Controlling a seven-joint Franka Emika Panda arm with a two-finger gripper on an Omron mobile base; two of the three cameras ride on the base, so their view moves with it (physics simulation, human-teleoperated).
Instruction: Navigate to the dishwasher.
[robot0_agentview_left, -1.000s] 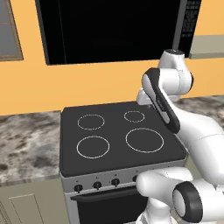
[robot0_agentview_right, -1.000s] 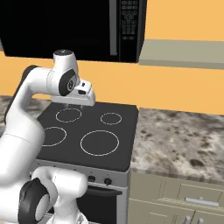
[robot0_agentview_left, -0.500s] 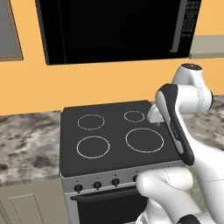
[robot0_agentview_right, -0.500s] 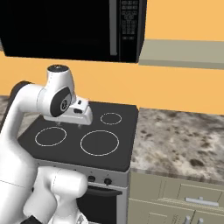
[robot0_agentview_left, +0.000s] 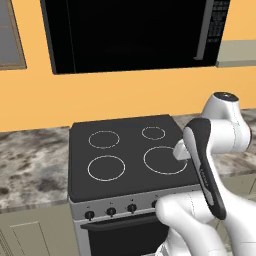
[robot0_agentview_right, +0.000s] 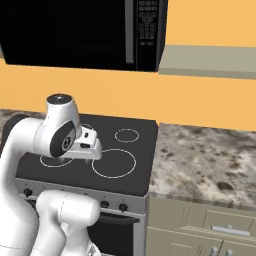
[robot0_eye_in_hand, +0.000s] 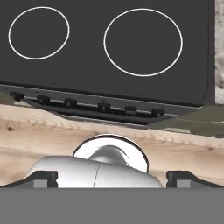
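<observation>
- End effector: fingertips wide apart, holding nothing, hanging in front of the black stove.
- Dishwasher: cannot tell where.
- Marbled tabletop flanks the stove; microwave above.

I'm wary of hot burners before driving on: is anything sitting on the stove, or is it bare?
Bare. All four burner rings on the stove top show as unbroken white outlines, with no pot or pan on them.
</observation>
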